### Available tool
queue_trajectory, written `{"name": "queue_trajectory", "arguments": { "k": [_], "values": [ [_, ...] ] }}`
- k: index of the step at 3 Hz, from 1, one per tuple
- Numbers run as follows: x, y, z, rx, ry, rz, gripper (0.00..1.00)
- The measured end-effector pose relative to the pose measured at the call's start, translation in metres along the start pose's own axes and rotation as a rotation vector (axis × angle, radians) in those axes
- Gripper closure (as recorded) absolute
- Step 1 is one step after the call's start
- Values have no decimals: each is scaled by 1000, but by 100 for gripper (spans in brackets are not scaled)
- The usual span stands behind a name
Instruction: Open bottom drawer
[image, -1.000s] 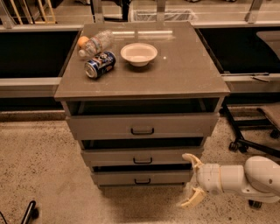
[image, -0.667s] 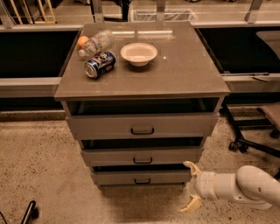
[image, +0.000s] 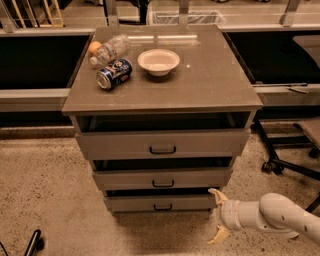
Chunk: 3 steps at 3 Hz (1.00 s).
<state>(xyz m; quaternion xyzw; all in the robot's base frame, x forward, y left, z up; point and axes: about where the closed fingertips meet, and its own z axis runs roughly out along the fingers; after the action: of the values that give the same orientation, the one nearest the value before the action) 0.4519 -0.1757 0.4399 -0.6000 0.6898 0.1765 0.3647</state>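
The gripper (image: 215, 216) hangs low at the right front corner of the cabinet (image: 165, 95), just beside the end of the bottom drawer (image: 130, 203). Its two pale fingers (image: 216, 194) are spread wide, one above the other, with nothing between them. It touches nothing that I can make out.

The bottom drawer sits lowest of the three, close to the speckled floor, with a flat grey-brown front and a dark gap above it. Its small black handle (image: 162, 207) is at the middle of the front, well to the left of the gripper.

That handle is the place to take hold. It looks like a stiff, thin bar standing slightly off the panel, so the fingers can close around it. The smooth, flat front offers nothing else to pinch. The drawer should be rigid and slide straight out; its weight depends on contents I cannot see.

The can (image: 114, 73), bottle (image: 110, 48) and bowl (image: 158, 61) on top could shift if the pull jerks the cabinet.
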Motion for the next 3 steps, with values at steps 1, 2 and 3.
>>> {"name": "queue_trajectory", "arguments": {
  "k": [1, 2, 3],
  "values": [
    [4, -5, 13, -39, 23, -3, 0],
    [37, -21, 38, -72, 30, -2, 0],
    [78, -26, 70, -97, -43, -27, 0]
  ]
}}
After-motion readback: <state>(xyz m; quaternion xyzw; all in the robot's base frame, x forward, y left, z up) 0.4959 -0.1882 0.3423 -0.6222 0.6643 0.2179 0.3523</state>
